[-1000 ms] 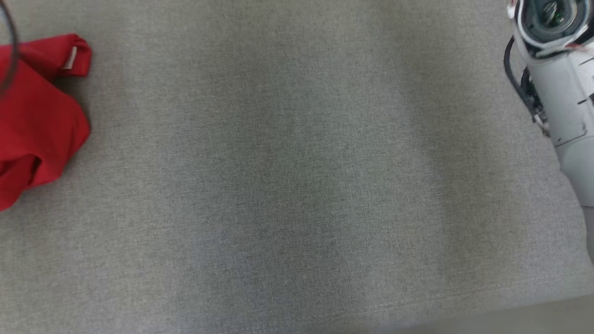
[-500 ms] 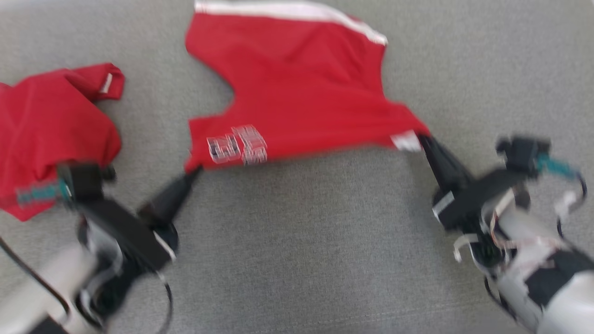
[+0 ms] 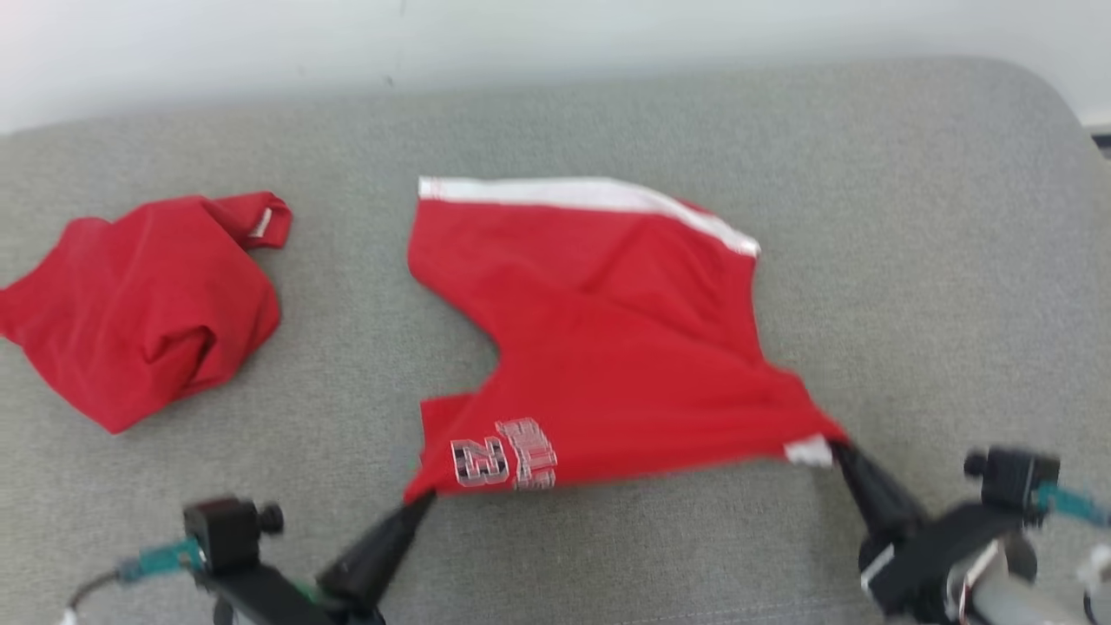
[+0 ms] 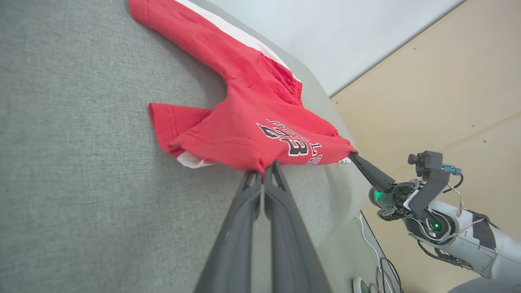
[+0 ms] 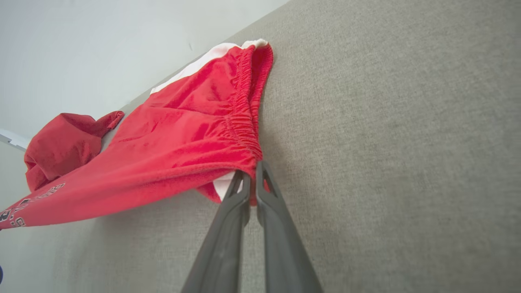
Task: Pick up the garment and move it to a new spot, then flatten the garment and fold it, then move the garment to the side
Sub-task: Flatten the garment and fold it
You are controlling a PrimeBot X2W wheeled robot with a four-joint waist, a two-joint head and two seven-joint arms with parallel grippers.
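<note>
Where the left gripper (image 3: 424, 500) pinches the garment (image 3: 608, 347), lettering (image 3: 525, 453) blurs.

Left tool (image 3: 424, 501) fingers pressed together, right tool (image 3: 837, 450) likewise, both arms stretched forward

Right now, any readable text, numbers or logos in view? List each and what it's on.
"23": printed on the red shorts, near a leg hem.
Lettering beside it: too blurred to read.
White tag on the crumpled red garment: too small to read.
</note>
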